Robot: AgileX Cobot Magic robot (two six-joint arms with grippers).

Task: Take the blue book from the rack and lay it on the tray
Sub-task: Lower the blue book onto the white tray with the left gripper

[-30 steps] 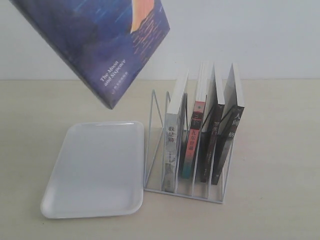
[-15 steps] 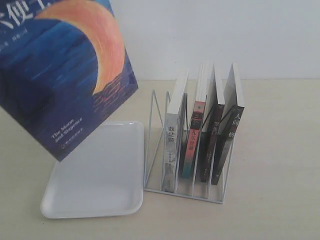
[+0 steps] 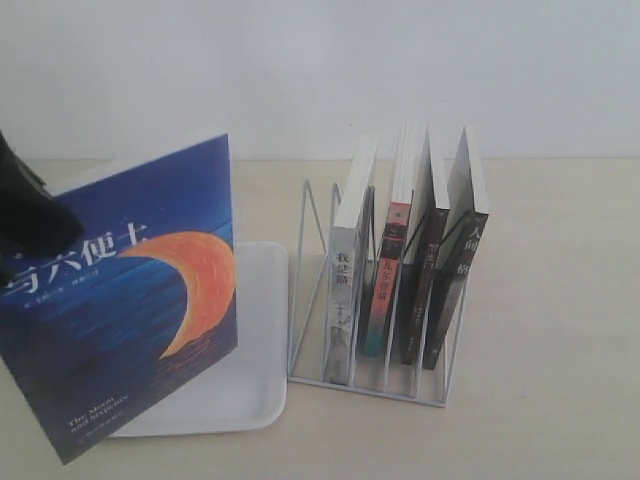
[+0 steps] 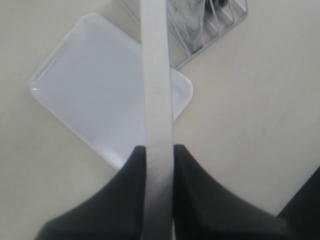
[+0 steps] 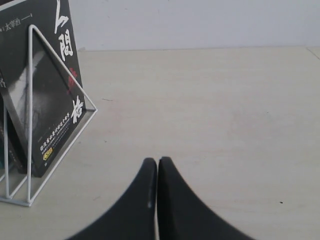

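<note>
blue book point(image 3: 120, 300) — clamped edge-on in left gripper point(image 4: 158, 150), cover stood near upright | tray point(image 3: 264, 340) — lay flat directly beneath | right gripper point(image 5: 157, 162) — jaws closed, empty, beside rack point(image 5: 29, 115)

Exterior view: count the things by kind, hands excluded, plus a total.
Books: 5 (blue book out of the rack, plus 4 in it: white spine, red spine, black spine, second black spine)
Rack: 1
Tray: 1
Total: 7
</note>
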